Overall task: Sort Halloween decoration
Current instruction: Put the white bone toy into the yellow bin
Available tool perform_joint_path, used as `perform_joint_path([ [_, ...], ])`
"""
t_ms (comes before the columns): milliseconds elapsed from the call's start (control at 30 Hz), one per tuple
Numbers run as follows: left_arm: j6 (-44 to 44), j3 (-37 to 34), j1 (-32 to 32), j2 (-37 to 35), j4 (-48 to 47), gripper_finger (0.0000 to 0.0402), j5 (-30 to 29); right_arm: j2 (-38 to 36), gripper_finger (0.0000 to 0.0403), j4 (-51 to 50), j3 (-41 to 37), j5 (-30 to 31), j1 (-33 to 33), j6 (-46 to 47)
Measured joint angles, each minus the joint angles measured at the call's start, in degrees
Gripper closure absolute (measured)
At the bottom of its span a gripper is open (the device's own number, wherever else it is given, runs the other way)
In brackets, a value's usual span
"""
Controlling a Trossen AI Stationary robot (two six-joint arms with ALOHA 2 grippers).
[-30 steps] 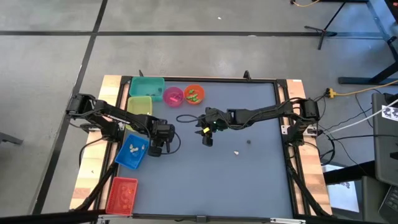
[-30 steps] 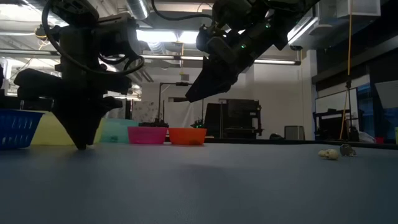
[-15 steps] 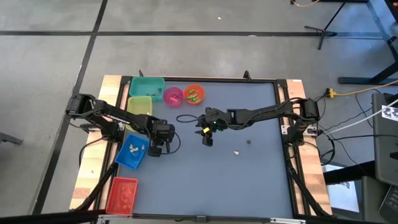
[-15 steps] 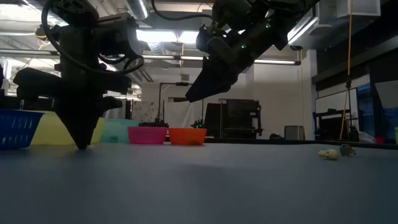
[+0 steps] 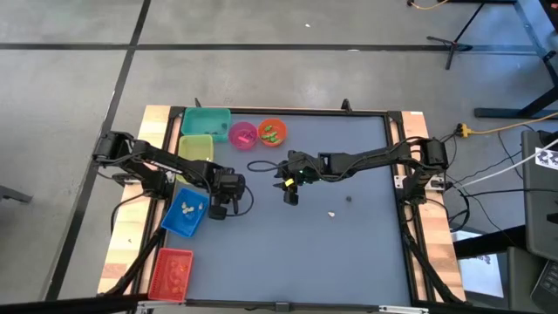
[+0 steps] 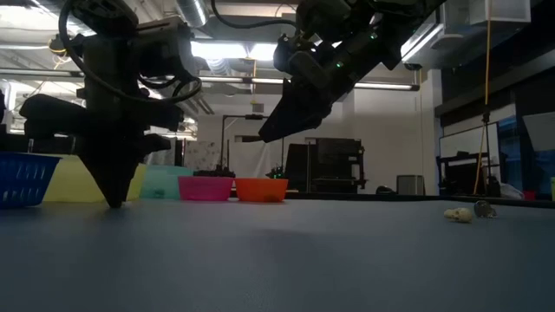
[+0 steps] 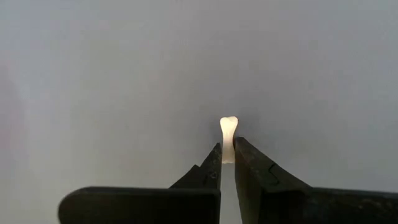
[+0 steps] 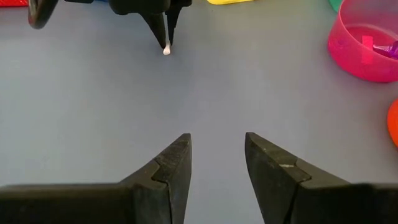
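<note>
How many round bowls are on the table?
2. The pink bowl and the orange bowl stand side by side at the table's far edge, just right of the teal bin. None seems hidden.

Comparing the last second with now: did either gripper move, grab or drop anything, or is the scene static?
Neither arm visibly shifts. The left gripper, tips down on the table beside the blue bin, has closed on a small white bone trinket. The right gripper stays open and empty, raised over mid-table. The two loose trinkets on the table have not moved.
</note>
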Motion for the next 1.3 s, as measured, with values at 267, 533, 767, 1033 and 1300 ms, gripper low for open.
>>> perform_joint_path([
  [267, 0.0, 4.0, 0.0, 0.1, 0.1, 0.0392, -0.6, 0.0, 0.0253, 0.0, 0.0, 0.0, 0.0, 0.0],
  [533, 0.0, 10.2, 0.6, 0.1, -7.8, 0.0392, -2.1, 0.0, 0.0253, 0.0, 0.0, 0.0, 0.0, 0.0],
  [767, 0.0, 17.5, 3.0, 0.0, -21.7, 0.0392, -9.0, 0.0, 0.0253, 0.0, 0.0, 0.0, 0.0, 0.0],
  [1033, -2.3, 21.5, 5.9, 0.0, -33.3, 0.0392, -15.4, 0.0, 0.0253, 0.0, 0.0, 0.0, 0.0, 0.0],
  [1300, -8.1, 21.4, 8.6, 0.0, -45.5, 0.0392, -17.3, 0.0, 0.0253, 0.0, 0.0, 0.0, 0.0, 0.0],
])
